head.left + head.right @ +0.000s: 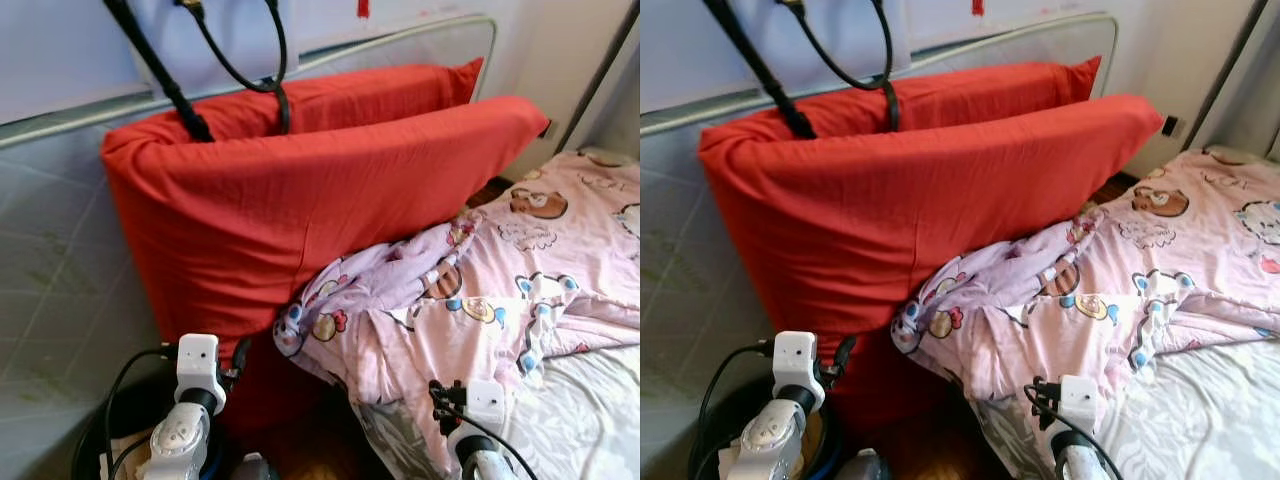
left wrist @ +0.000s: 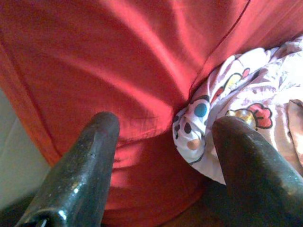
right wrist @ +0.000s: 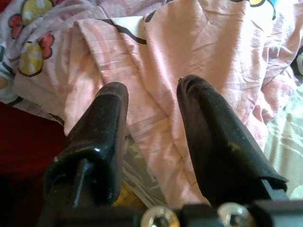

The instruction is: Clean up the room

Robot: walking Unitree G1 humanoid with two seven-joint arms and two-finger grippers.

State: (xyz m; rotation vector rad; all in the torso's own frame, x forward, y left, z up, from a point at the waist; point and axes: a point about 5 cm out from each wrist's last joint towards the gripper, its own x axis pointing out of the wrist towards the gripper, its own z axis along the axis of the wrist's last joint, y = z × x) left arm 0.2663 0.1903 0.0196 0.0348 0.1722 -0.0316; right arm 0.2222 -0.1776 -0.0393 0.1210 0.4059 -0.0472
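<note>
One big red pad (image 1: 300, 190), folded double, stands on edge, leaning against the grey upright mattress. A crumpled pink cartoon-print blanket (image 1: 480, 290) lies on the bed, and its bunched corner presses against the red pad's lower edge. My left gripper (image 2: 165, 142) is open and points at the spot where the red pad (image 2: 118, 71) meets the blanket's corner (image 2: 208, 123). Just above the pink blanket (image 3: 189, 42), near the bed's edge, my right gripper (image 3: 152, 87) is open with nothing between its fingers. Both silver arms rise from the bottom of the eye views, the left arm (image 1: 190, 410) and the right arm (image 1: 480, 430).
A grey-white sheet (image 1: 580, 410) covers the mattress at the lower right. Black cables (image 1: 240, 60) hang over the red pad from above. The piped edge of the upright mattress runs behind it. A dark round object with cables (image 1: 110, 430) sits by my left arm, with wooden floor (image 1: 320, 450) beside it.
</note>
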